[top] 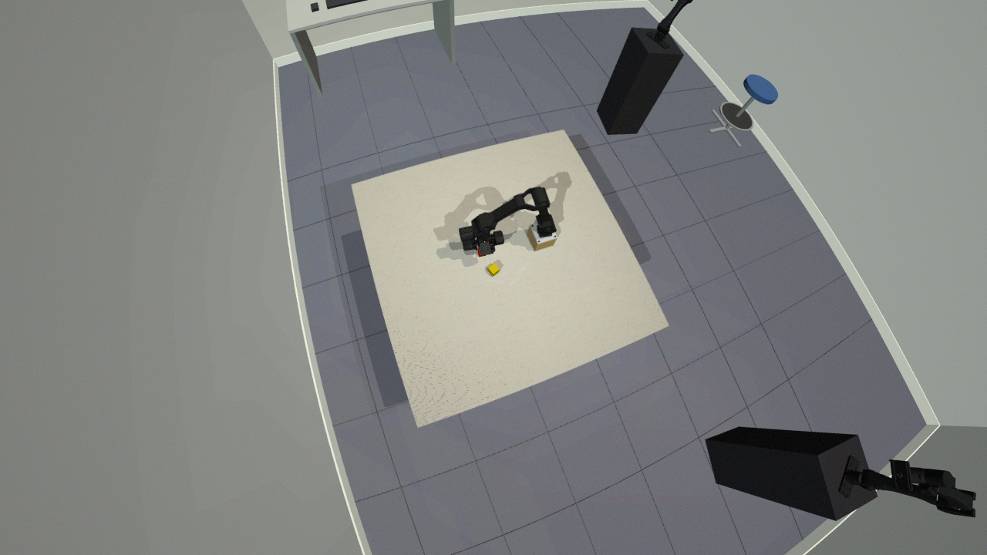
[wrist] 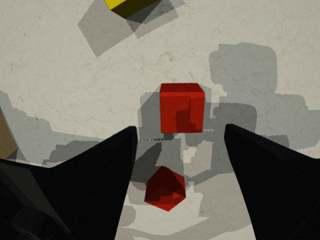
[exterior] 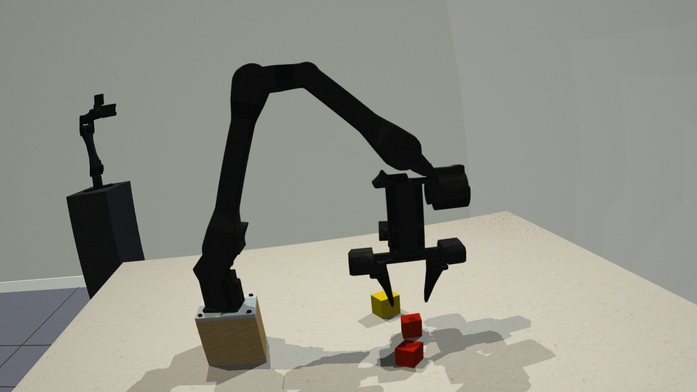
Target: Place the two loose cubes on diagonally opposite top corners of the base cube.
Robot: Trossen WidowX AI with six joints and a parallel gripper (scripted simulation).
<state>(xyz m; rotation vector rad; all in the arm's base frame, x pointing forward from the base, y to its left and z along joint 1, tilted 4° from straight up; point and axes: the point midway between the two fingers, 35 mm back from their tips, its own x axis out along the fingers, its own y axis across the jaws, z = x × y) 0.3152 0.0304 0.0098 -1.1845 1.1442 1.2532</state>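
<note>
Matt speckled stone-like table top; wood-grain arm pedestal capped by metal plate; matt black arm.

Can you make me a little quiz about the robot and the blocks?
1. True or false: the jaws of the gripper are shut on a red cube.
2. How many cubes sit on the yellow cube?
A) none
B) one
C) two
3. Fill in: in the wrist view, the cube lying between the open jaws, the near red cube, is coloured ____.

Key:
1. False. The jaws are open and hold nothing.
2. A. The far red cube and its twin are on the table.
3. Red.
</note>
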